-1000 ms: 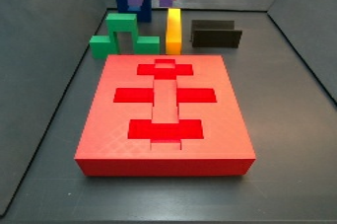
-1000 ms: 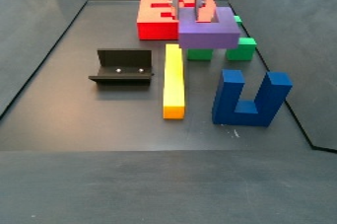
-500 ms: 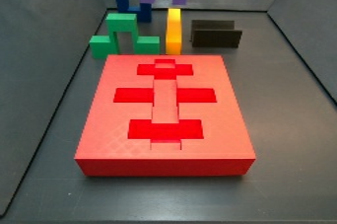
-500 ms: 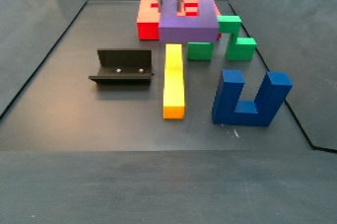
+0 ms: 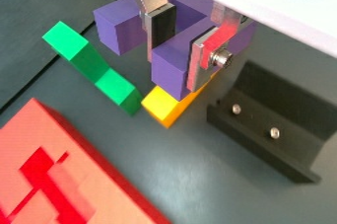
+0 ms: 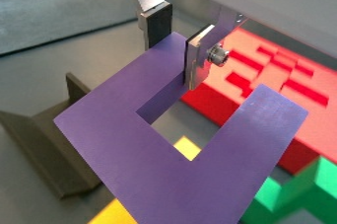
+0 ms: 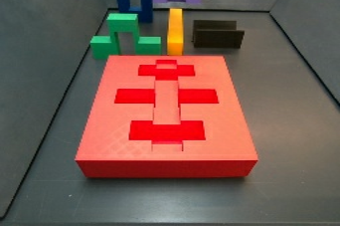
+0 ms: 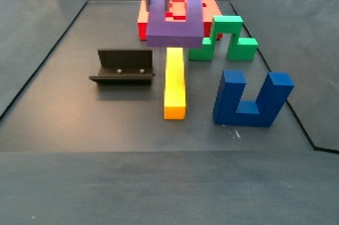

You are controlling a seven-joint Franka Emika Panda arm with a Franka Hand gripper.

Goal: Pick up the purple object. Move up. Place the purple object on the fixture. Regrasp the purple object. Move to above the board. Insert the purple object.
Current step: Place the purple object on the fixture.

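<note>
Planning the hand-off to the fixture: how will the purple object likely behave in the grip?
The purple object looks rigid, with flat faces. Held by one prong in the gripper, its overhanging bulk might pivot if bumped. Its surface looks smooth, so possibly somewhat slippery.

The purple object (image 6: 184,134), a U-shaped block, hangs in the air clamped on one prong by the end effector (image 6: 182,33), clear of the tabletop (image 8: 133,120). The black L-shaped fixture (image 8: 123,67) stands at 9 o'clock of the yellow bar. The board (image 7: 166,111), a flat red slab with brighter recessed slots, lies unoccupied.
</note>
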